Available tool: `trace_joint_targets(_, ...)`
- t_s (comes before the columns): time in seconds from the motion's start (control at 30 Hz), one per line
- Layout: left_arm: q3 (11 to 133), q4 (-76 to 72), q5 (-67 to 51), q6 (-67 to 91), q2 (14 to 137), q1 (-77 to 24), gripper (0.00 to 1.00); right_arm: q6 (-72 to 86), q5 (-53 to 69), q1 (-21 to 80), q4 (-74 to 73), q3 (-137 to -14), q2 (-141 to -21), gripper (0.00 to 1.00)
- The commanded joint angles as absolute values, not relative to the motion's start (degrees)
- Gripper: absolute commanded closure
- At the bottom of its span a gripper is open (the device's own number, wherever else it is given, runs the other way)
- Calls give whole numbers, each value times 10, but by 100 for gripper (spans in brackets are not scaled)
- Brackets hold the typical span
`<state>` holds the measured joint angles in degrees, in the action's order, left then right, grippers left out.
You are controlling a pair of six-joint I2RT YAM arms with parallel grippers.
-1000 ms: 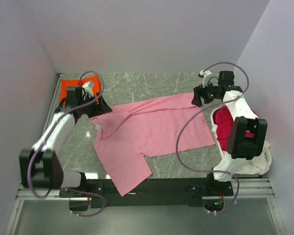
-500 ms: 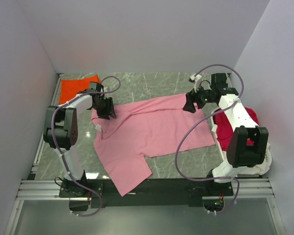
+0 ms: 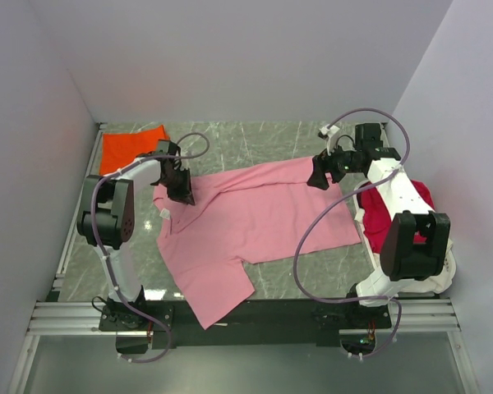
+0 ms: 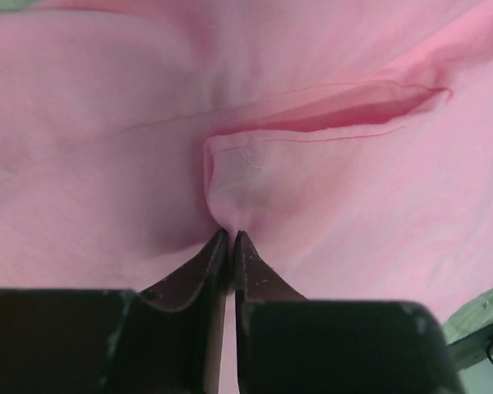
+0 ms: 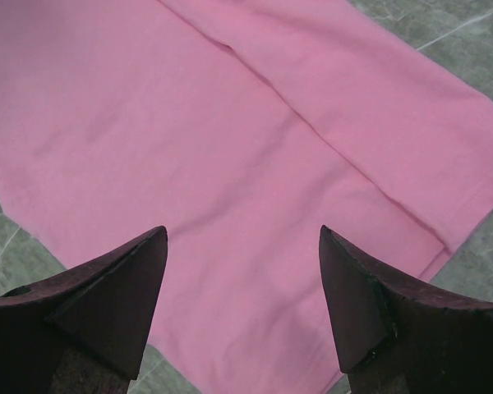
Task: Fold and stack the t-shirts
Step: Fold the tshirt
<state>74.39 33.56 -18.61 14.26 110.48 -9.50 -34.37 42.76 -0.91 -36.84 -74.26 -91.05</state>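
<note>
Now, L gripper (image 4: 230, 236) pinching pink tee (image 3: 255, 217) (small fold), R gripper (image 5: 242, 235) spread above.

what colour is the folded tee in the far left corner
Folded cloth tee: bright orange-red, best in the top external view.

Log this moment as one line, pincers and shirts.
left pincer: shut on pink t-shirt | right pincer: open over same shirt's edge | orange t-shirt: folded, far-left corner | fold: not yet done
</note>
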Motion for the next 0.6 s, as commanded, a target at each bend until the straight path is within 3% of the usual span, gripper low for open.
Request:
trace_joint_targets(0.0, 758, 344, -219, 137, 1059, -108, 88, -343, 440, -17, -360, -739, -891, 20)
trace_joint_targets(0.2, 743, 355, -267, 133, 1023, -134, 82, -343, 441, -18, -361, -739, -890, 20)
trace_joint_targets(0.37, 717, 368, -286, 117, 1015, -170, 63, -343, 439, -20, -361, -740, -889, 20)
trace_joint_targets(0.57, 693, 396, -332, 78, 991, -211, 55, -343, 439, -22, -361, -740, -891, 20)
